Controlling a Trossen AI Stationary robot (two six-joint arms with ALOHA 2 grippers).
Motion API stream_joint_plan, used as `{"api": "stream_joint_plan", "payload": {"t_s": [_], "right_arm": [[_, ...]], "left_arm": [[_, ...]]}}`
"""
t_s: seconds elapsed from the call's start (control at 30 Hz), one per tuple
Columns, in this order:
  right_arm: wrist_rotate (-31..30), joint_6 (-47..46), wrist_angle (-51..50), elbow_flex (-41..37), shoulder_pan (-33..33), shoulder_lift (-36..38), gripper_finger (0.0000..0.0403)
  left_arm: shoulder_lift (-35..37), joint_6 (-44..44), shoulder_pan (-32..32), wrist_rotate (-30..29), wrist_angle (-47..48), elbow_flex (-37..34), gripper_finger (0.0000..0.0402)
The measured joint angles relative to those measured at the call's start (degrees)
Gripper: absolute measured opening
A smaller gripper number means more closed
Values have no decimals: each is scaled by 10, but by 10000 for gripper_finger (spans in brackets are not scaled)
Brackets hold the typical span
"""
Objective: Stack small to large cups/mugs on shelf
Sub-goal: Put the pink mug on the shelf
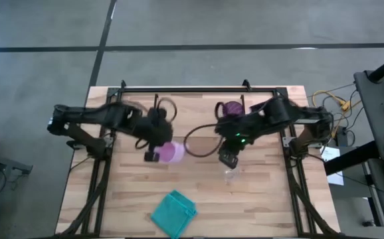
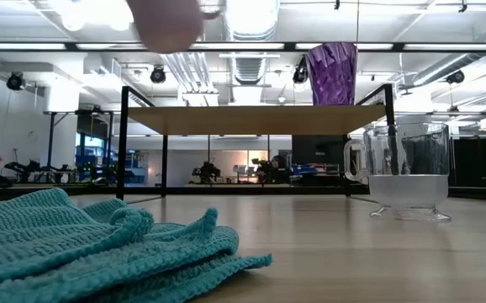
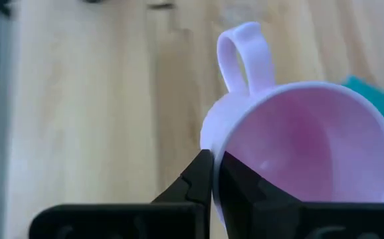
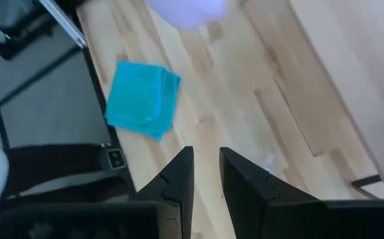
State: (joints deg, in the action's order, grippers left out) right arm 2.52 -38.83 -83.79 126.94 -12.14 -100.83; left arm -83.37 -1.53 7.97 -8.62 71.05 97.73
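The pink-lilac mug (image 1: 173, 152) is lifted in my left gripper (image 1: 153, 154) and shows at the top of the low view (image 2: 167, 21), higher than the shelf. The dark purple tumbler (image 2: 331, 73) stands upright on the light-wood shelf (image 2: 251, 119), near its right end (image 1: 232, 108). The clear glass cup (image 2: 407, 172) stands on its base on the table, in front of the shelf's right end (image 1: 230, 176). My right gripper (image 1: 228, 158) hovers above the glass cup; in its wrist view its fingers (image 4: 206, 166) stand narrowly open and hold nothing. My left gripper holds the mug by its rim (image 3: 220, 147), on the side away from the handle (image 3: 245, 56). One finger (image 3: 248, 194) is inside the mug and the other (image 3: 195, 182) outside, pinching the wall. The fingers come slanting from above and the table's left. The mug is lifted clear.
A crumpled teal cloth (image 1: 174, 214) lies near the table's near edge, large in the low view's foreground (image 2: 83, 248). A black outer frame (image 1: 198, 88) runs along the far edge and down both sides. Bare wood lies between the cloth and the shelf.
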Motion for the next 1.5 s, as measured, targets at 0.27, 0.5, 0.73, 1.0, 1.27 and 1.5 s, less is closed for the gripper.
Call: {"api": "stream_joint_plan", "payload": {"t_s": [0.27,0.5,0.73,1.0,1.27,1.5], "right_arm": [[-87,-13,-23,2,-13,66,68],[-163,-23,-61,-4,-26,118,68],[-212,-21,-63,-5,-26,151,68],[-223,-4,-62,-6,-26,155,68],[-223,-1,-62,-6,-26,153,68],[-223,-1,-62,-7,-26,153,68]], "left_arm": [[-76,-65,-111,41,6,77,2],[-155,-132,-170,49,12,136,2],[-232,-177,-200,53,26,208,1],[-289,-203,-221,55,30,280,1],[-305,-204,-237,55,30,295,2],[-305,-213,-237,56,29,296,2]]}}
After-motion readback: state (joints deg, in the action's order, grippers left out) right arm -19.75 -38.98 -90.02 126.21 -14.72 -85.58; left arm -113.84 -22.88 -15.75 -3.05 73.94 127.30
